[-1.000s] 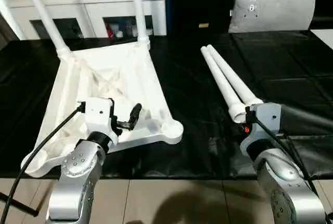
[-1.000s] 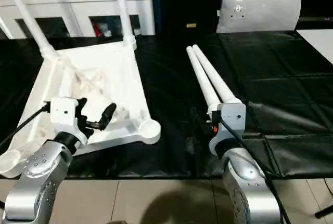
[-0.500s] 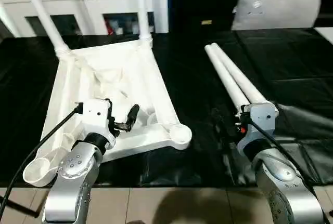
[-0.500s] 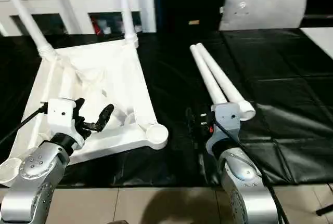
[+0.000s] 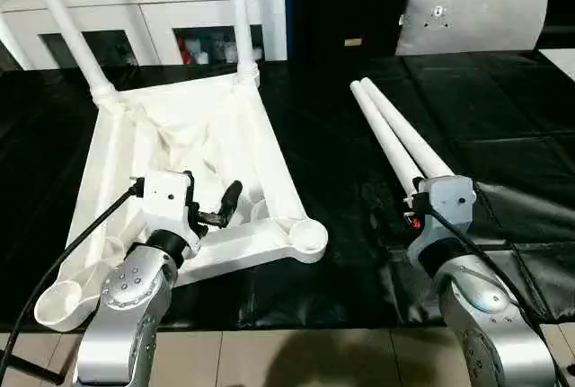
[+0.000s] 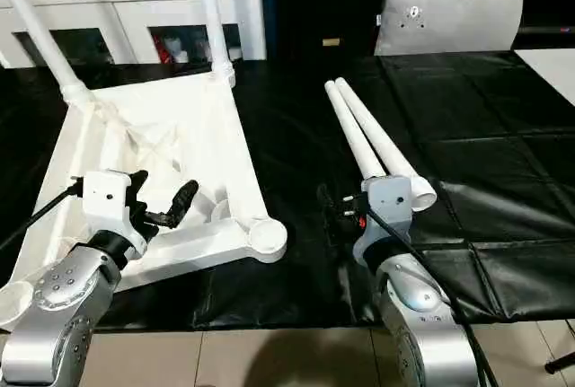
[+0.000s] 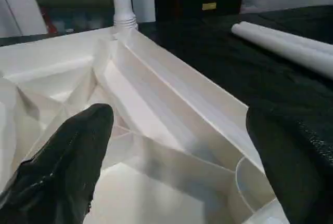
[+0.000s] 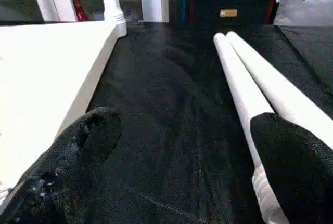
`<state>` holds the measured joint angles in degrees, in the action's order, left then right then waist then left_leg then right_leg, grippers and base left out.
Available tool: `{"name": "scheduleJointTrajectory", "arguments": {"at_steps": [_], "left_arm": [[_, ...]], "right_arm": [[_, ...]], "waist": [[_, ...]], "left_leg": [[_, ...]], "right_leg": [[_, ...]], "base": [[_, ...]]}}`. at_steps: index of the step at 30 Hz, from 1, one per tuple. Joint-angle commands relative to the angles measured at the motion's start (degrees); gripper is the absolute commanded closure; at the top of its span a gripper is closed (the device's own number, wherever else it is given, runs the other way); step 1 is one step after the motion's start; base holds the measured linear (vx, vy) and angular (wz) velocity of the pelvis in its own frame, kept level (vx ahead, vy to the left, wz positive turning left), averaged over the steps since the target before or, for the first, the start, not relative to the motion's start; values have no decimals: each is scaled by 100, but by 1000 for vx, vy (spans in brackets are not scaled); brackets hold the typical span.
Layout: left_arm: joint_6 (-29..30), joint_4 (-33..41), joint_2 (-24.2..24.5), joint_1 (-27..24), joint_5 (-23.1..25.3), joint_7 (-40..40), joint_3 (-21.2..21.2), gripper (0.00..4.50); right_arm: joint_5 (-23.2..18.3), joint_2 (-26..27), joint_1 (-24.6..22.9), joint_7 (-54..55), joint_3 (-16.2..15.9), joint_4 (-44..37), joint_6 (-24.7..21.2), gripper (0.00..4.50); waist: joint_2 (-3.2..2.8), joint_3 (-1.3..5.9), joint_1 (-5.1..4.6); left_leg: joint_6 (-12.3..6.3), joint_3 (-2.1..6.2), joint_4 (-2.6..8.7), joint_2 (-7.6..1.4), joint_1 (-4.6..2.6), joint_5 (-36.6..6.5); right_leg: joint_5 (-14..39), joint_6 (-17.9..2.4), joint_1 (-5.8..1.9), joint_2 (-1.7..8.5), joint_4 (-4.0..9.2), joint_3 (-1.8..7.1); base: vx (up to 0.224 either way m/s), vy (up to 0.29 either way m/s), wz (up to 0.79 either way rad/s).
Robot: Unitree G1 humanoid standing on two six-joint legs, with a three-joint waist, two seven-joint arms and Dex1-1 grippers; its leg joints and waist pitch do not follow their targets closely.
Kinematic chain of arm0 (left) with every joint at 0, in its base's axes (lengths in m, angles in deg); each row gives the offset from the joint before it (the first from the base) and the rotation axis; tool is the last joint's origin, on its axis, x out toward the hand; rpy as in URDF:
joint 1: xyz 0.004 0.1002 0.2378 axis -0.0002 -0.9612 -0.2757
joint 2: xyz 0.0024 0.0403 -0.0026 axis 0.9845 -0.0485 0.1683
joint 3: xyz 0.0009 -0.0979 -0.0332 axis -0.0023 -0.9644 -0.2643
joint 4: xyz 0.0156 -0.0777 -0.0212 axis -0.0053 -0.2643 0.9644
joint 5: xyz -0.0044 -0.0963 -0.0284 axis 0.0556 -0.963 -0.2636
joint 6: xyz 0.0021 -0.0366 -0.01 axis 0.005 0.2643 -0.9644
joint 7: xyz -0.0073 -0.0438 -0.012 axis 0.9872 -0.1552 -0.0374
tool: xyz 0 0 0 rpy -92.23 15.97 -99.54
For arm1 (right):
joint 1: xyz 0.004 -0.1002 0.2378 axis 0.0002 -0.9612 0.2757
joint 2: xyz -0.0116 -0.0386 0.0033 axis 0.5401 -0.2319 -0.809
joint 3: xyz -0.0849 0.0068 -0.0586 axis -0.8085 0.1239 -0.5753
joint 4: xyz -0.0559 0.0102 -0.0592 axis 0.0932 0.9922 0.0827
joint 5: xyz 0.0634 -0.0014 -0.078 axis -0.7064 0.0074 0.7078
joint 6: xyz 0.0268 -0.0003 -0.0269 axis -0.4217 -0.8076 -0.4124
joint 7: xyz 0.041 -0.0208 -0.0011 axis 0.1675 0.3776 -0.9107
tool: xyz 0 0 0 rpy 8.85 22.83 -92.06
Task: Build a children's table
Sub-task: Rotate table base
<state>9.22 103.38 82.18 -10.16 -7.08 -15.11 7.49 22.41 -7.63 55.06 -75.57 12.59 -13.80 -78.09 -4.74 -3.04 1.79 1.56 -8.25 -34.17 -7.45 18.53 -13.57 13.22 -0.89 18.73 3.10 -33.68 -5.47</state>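
**Upturned tabletop with two legs seated, two legs lying loose**

The white tabletop (image 5: pixel 193 158) is lying upside down on the black-covered surface (image 5: pixel 332 145), its ribbed underside facing up like a shallow tray inside the raised rim. Two white legs are standing in its far corner sockets: one (image 5: pixel 63 23) is leaning outward at the far left corner, the other (image 5: pixel 238 10) is rising nearly upright at the far right corner. The two near sockets are sitting empty: one (image 5: pixel 305 236) at the near right corner and one (image 5: pixel 56 300) at the near left corner, which is hanging over the surface's front edge.

The two loose legs (image 5: pixel 395 140) are lying side by side, touching, on the surface to the right of the tabletop, running away from the robot toward a grey cushion (image 5: pixel 472 14) at the back.

The left end effector (image 7: pixel 177 156) is hovering over the near part of the ribbed underside with its black fingers spread wide, gripping nothing. The right end effector (image 8: pixel 182 156) is hanging just above the surface at the near ends of the loose legs, fingers likewise spread wide and empty, one finger (image 8: pixel 291 156) sitting over the nearer leg's end.

A white cabinet (image 5: pixel 162 10) is standing behind the surface.
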Motion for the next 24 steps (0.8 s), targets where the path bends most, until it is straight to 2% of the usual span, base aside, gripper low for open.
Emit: {"name": "scheduleJointTrajectory", "arguments": {"at_steps": [1,3,5,6,8,9,11,12,14,15,17,18,19,20,21,22,23,24], "left_arm": [[54,2,54,58,-33,-21,7,5],[54,-14,47,73,-44,-9,-13,5],[54,-28,44,89,-50,-3,-20,5],[56,-31,43,97,-53,-1,-20,5],[54,-28,43,98,-62,3,-17,5],[53,-29,45,99,-66,5,-15,5],[47,-33,51,95,-74,6,-13,5],[44,-34,55,93,-77,6,-16,5],[43,-38,58,94,-83,8,-21,5],[42,-44,61,99,-88,11,-26,5],[50,-39,69,103,-98,16,-27,5],[62,-22,76,102,-104,18,-21,5],[65,-17,78,101,-104,17,-19,5],[69,-19,82,106,-106,16,-20,5],[72,-24,89,115,-108,13,-23,5],[74,-26,92,118,-110,12,-26,5],[76,-28,95,121,-111,10,-26,5],[79,-30,101,125,-113,6,-26,5]], "right_arm": [[2,-11,64,-37,-47,39,43,0],[10,-21,70,-50,-52,52,66,0],[13,-35,87,-66,-58,70,81,0],[13,-48,97,-82,-67,77,86,0],[11,-58,106,-101,-82,86,93,0],[11,-59,110,-106,-86,93,98,0],[12,-61,121,-122,-101,114,112,0],[14,-61,131,-130,-106,128,118,0],[16,-61,140,-133,-110,141,124,0],[4,-67,153,-142,-117,155,90,0],[-2,-87,190,-122,-136,187,-159,0],[4,-110,217,-159,-171,238,-126,0],[12,-125,222,-185,-191,247,-73,0],[25,-141,226,-221,-212,252,-4,0],[34,-141,229,-229,-215,255,5,0],[58,-162,231,-251,-235,262,49,0],[63,-165,235,-256,-239,267,60,0],[72,-170,241,-266,-245,275,80,0]], "waist": [[42,265,-11],[31,278,-6],[29,258,-6],[33,277,-7],[30,335,-15],[20,340,-16],[24,380,-16],[32,417,0],[30,448,12],[29,451,9],[12,472,-7],[-52,414,-199],[-30,380,-144],[99,299,-122],[364,222,30],[301,354,267],[301,354,267],[449,352,221]], "left_leg": [[-387,170,518,-439,17,-1780],[-510,148,500,-423,38,-1540],[-577,131,494,-416,9,-1465],[-618,132,486,-405,2,-1337],[-788,143,452,-393,-17,-883],[-844,148,438,-387,-9,-761],[-1050,152,382,-348,0,-369],[-1268,151,318,-302,31,18],[-1464,166,270,-272,43,361],[-1527,178,263,-275,29,455],[-1745,242,253,-323,-77,727],[-819,558,490,-1308,-1057,640],[-643,515,550,-1390,-1074,533],[-236,137,579,-1233,-987,-76],[-400,-173,274,-237,-175,-893],[-729,-19,-623,23,204,-1016],[-729,-19,-623,23,204,-1016],[-695,153,-895,64,617,-164]], "right_leg": [[2310,-722,-277,490,541,384],[2128,-847,-327,478,529,366],[2143,-936,-350,470,544,356],[2063,-964,-397,460,541,347],[1507,-1062,-434,426,478,319],[1372,-1073,-444,424,459,313],[987,-1094,-471,413,415,297],[679,-1067,-512,405,375,293],[467,-1010,-531,377,331,275],[404,-986,-518,359,313,261],[216,-922,-440,305,223,205],[705,-406,531,283,-344,216],[676,-203,619,381,-463,234],[278,-253,654,487,-451,294],[111,-449,-123,532,92,598],[382,-1266,-706,1394,485,1392],[382,-1266,-706,1394,485,1392],[398,-1013,-870,1025,303,1012]], "base": [[0,0,0],[0,0,0],[54,13,1],[68,17,1],[73,17,2],[77,15,1],[83,10,2],[85,6,2],[83,6,2],[77,7,2],[75,6,2],[140,-12,-26],[102,-14,-26],[136,-28,-49],[39,-72,-45],[86,-90,-45],[52,-76,-22],[95,-51,-5]]}}
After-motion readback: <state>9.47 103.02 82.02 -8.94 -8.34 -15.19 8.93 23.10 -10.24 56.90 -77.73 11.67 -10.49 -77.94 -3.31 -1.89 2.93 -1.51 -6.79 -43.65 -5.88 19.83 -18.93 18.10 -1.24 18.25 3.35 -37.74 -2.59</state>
